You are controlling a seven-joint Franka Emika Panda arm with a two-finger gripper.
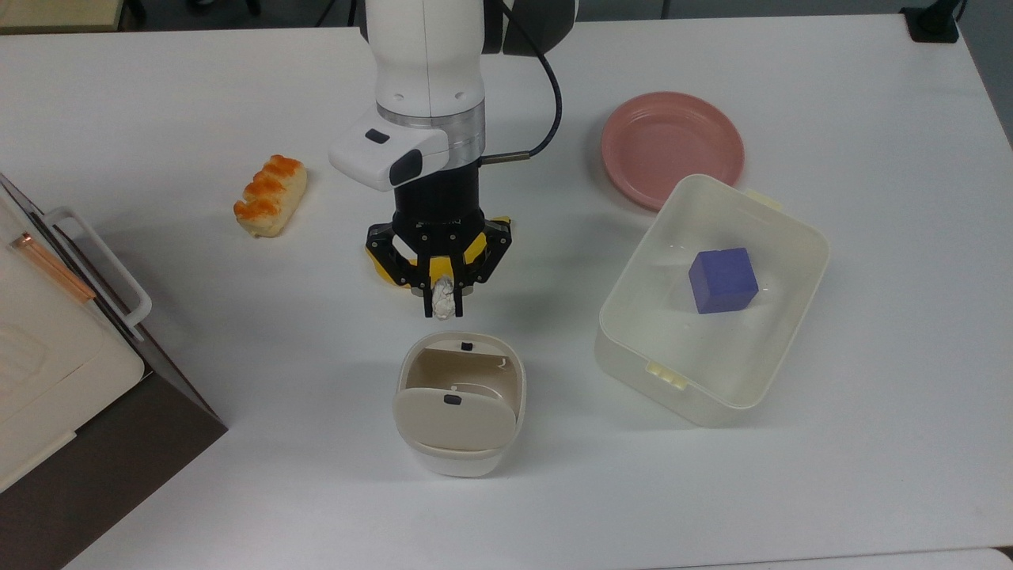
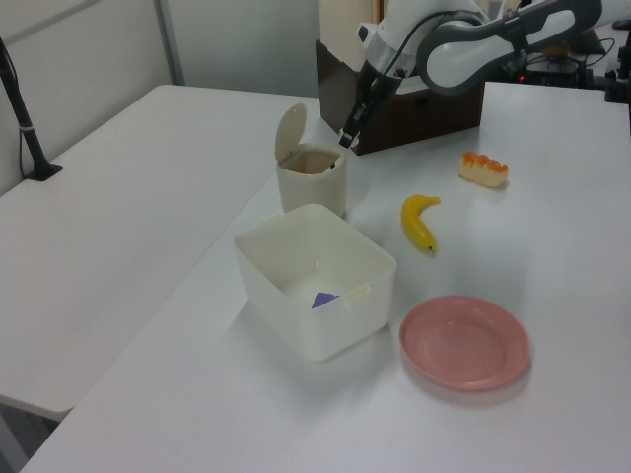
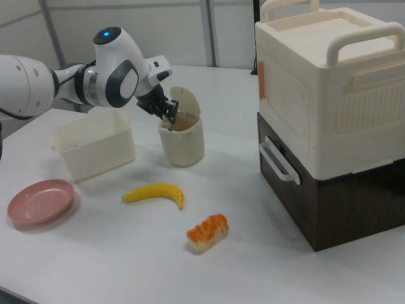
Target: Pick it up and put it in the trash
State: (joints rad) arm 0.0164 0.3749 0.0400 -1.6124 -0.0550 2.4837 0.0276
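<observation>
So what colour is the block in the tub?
The block is blue-purple, clearest in the top view, lying in the cream tub.
</observation>
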